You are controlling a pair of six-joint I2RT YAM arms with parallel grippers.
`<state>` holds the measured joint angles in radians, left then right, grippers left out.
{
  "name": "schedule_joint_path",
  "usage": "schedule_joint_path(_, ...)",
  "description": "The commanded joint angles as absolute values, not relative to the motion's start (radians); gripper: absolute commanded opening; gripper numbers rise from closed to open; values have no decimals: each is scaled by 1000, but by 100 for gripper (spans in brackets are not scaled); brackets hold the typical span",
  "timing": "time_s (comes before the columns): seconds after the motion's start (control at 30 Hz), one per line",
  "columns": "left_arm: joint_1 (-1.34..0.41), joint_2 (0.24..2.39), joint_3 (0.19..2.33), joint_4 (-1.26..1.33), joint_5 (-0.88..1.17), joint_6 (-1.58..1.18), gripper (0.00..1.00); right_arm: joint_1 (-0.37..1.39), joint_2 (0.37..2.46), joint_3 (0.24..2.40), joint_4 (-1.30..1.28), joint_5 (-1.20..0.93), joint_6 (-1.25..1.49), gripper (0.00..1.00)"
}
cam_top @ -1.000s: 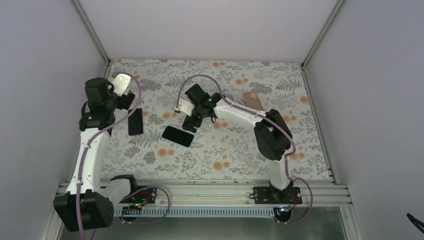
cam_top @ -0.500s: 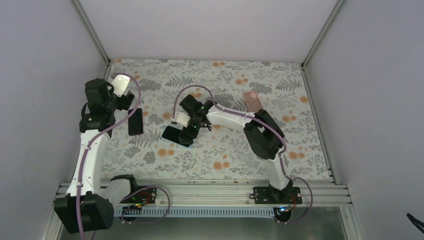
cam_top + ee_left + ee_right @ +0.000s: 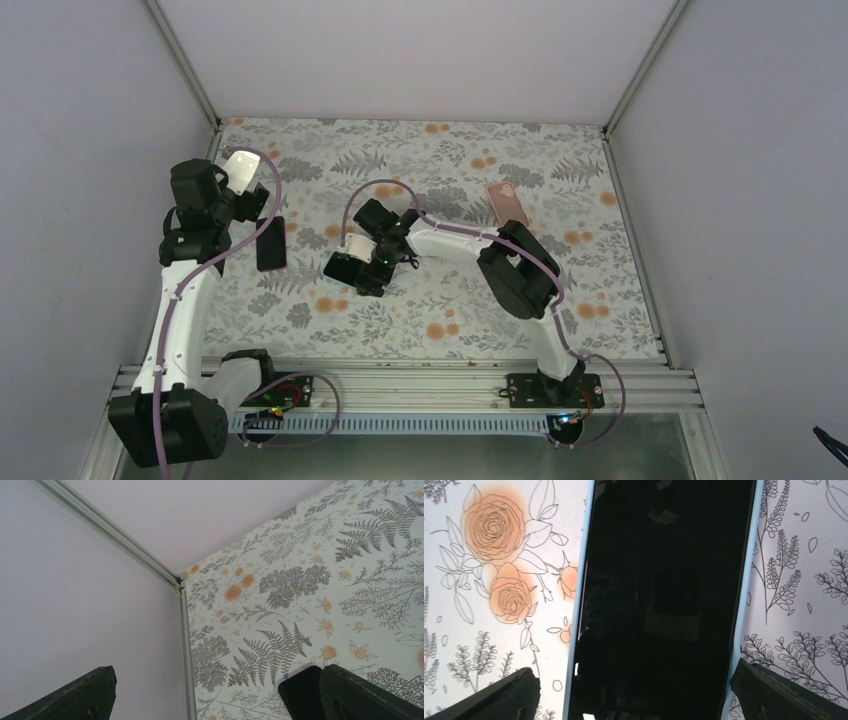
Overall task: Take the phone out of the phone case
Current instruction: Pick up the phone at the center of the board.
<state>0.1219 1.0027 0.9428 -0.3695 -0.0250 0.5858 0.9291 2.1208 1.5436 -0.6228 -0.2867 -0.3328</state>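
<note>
Right gripper (image 3: 636, 695) lowered, seemingly straddling phone (image 3: 664, 595).

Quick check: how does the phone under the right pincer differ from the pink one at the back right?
The dark phone shows a black screen inside a pale blue case rim; the pink one shows a pink face. The right pincer stands open astride the dark phone; the pink one lies alone, farther back. Both lie flat on the floral table.
</note>
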Motion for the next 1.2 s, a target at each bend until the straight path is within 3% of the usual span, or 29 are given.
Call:
schedule_joint_path(0.0, 126, 986, 931, -359, -15, 562, 100, 940, 2158, 1535, -600, -239, -347, 100)
schedule_joint_path(0.67, 126, 987, 921, -359, 12, 555, 100, 958, 2190, 1494, -624, -193, -425, 99)
schedule_joint_path(0.7, 127, 987, 922, -361, 14, 554, 100, 957, 2194, 1493, -627, -195, -428, 96)
schedule_joint_path(0.8, 125, 987, 922, -368, 28, 551, 100, 958, 2199, 1495, -635, -185, -424, 72)
schedule_joint_path(0.83, 126, 988, 924, -376, 36, 548, 100, 958, 2195, 1492, -635, -180, -423, 69)
schedule_joint_path(1.0, 126, 1083, 999, -512, 132, 494, 100, 958, 2116, 1444, -576, -140, -419, 67)
schedule_joint_path(1.17, 126, 1240, 1111, -743, 495, 523, 100, 956, 2013, 1434, -540, -68, -416, 66)
